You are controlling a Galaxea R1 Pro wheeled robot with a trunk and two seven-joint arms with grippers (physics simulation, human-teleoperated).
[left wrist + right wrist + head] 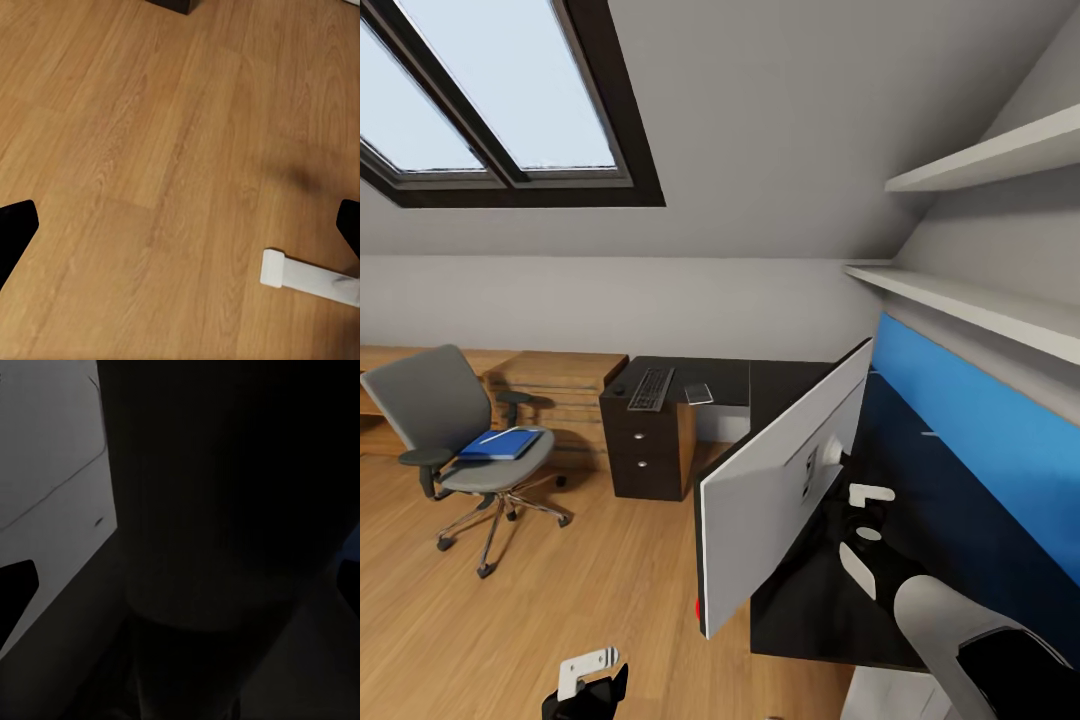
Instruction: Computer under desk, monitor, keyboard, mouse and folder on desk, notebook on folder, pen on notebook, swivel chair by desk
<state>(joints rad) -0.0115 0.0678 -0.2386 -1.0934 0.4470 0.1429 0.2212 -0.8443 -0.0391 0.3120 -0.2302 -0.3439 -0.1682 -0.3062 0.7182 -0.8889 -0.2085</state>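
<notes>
Monitor (785, 480) tilted above the desk (800, 600), right tool (865, 520) at its stand (grip state unclear), left tool (592, 675) wide open.

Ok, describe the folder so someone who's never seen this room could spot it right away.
Look under the skylight to the grey swivel chair standing on the wood floor, left of the dark desk. The folder lies flat on the chair's seat. It is bright blue, the one colourful thing on that chair.
</notes>
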